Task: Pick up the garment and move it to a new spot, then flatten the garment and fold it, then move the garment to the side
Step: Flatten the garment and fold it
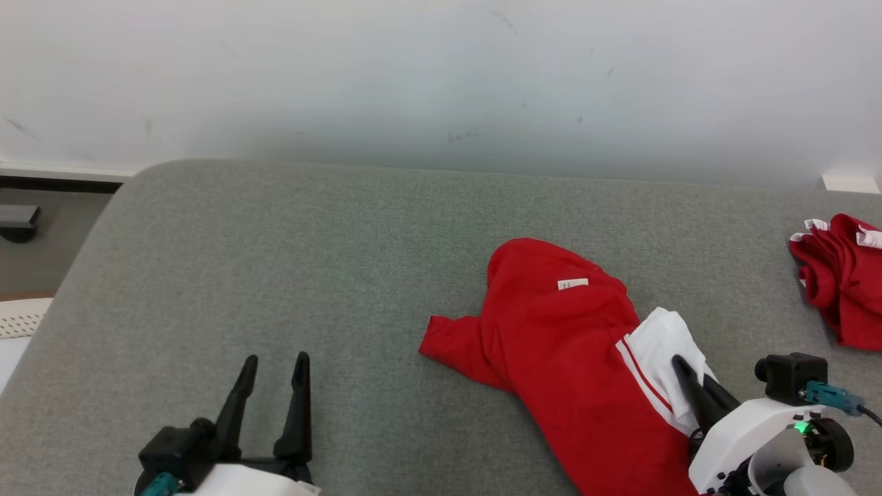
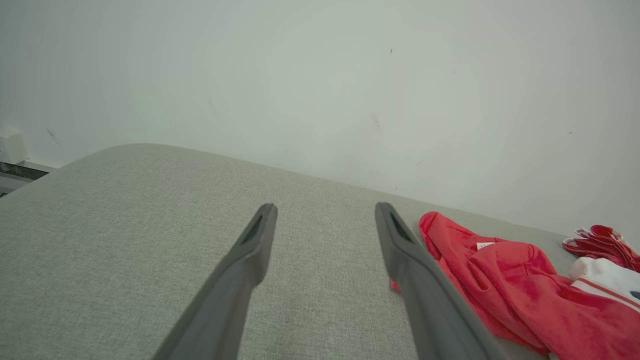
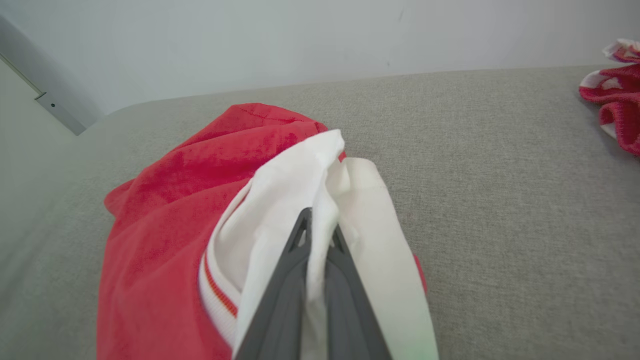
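Note:
The garment (image 1: 558, 331) is red with a white, red-striped part and lies crumpled on the grey cushion, right of centre. My right gripper (image 1: 679, 365) is at the lower right, shut on the garment's white part (image 3: 300, 200); in the right wrist view the white cloth is pinched between the two closed fingers (image 3: 295, 260). From the left wrist view the garment (image 2: 505, 280) lies to the right of the fingers. Over bare cushion at the lower left, my left gripper (image 1: 275, 362) stands open and holds nothing, well left of the garment.
A second red and white cloth (image 1: 841, 282) lies bunched at the cushion's far right edge. The grey cushion (image 1: 275, 248) ends at a white wall behind. Its left edge drops off toward the floor and a dark object (image 1: 17, 224).

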Available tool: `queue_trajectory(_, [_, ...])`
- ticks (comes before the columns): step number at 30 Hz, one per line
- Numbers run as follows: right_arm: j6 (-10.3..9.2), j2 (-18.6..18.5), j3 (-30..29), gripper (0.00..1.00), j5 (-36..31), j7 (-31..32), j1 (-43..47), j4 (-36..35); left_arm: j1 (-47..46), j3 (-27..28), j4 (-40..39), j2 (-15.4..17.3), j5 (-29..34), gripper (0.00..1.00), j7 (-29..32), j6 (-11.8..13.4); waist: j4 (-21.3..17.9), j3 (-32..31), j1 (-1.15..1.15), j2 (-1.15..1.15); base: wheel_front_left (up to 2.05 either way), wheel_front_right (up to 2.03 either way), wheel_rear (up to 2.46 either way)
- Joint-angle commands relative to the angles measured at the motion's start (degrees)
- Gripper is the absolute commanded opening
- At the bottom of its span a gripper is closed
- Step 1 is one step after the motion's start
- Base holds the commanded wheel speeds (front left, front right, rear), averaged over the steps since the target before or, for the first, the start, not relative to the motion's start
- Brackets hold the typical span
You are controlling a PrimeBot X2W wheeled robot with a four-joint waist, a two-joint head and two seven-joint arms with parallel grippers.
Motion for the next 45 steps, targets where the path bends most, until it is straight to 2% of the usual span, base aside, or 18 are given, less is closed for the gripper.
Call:
queue_trajectory(1, [-0.14, -1.4, 0.0, 0.0, 0.5, -0.6, -0.2, -0.6, 0.1, -0.1, 0.3, 0.2, -0.8, 1.0, 0.0, 0.2, 0.2, -0.2, 0.0, 0.0, 0.0, 0.0, 0.0])
queue_trajectory(7, [-0.14, -3.8, 0.3, 0.0, 1.6, -1.9, -4.2, -4.6, -0.3, -1.1, 0.3, 0.2, -1.2, 1.0, 0.0, 0.3, 1.2, -0.3, 0.0, 0.0, 0.0, 0.0, 0.0])
queue_trajectory(14, [-0.14, -9.4, -2.3, 0.0, 0.7, 0.6, -17.0, -4.3, -2.7, -2.7, -0.5, 0.2, -1.8, 1.0, 0.0, -0.1, 5.0, 5.0, 0.0, 0.0, 0.0, 0.0, 0.0])
queue_trajectory(19, [-0.14, -13.6, -4.3, 0.0, -1.8, 0.4, -28.4, 0.7, -5.2, -3.8, -1.1, 0.2, -2.9, 1.0, 0.0, 0.2, 7.8, 11.3, 0.0, 0.0, 0.0, 0.0, 0.0])
queue_trajectory(23, [-0.14, -17.1, -4.6, 0.0, -5.1, -0.9, -37.6, 7.5, -7.6, -4.8, -1.9, 0.2, -3.6, 1.0, 0.0, 0.0, 10.0, 16.2, 0.0, 0.0, 0.0, 0.0, 0.0])
queue_trajectory(28, [-0.14, -18.8, -6.1, 0.0, -11.5, -5.7, -46.7, 16.3, -10.1, -6.0, -2.3, 0.2, -4.7, 1.0, 0.0, 0.0, 12.2, 20.3, 0.0, 0.0, 0.0, 0.0, 0.0])
queue_trajectory(32, [-0.14, -18.3, -6.0, 0.02, -16.1, -10.0, -51.7, 23.0, -11.3, -6.5, -2.5, 0.2, -5.1, 1.0, 0.0, 0.3, 13.1, 22.1, 0.0, 0.0, 0.0, 0.0, 0.0])
queue_trajectory(33, [-0.14, -18.2, -5.9, 0.46, -17.3, -10.5, -52.8, 24.9, -11.5, -6.6, -2.5, 0.2, -5.1, 1.0, 0.0, 0.4, 13.1, 22.3, 0.0, 0.0, 0.0, 0.0, 0.0])
queue_trajectory(34, [-0.14, -17.8, -5.7, 1.0, -18.2, -10.9, -53.4, 26.7, -11.7, -6.8, -2.4, 0.2, -5.0, 1.0, 0.0, 0.4, 13.0, 22.4, 0.0, 0.0, 0.0, 0.0, 0.0])
queue_trajectory(40, [-0.14, -15.5, -5.6, 1.0, -20.7, -13.4, -54.8, 33.4, -11.9, -7.0, -1.8, 0.2, -4.3, 1.0, 0.0, 0.5, 11.2, 20.8, 0.0, 0.0, 0.0, 0.0, 0.0])
queue_trajectory(45, [-0.14, -11.8, -3.4, 1.0, -20.6, -17.9, -51.5, 34.0, -10.6, -5.9, -0.7, 0.2, -2.9, 1.0, 0.0, 0.2, 7.7, 15.4, 0.0, 0.0, 0.0, 0.0, 0.0])
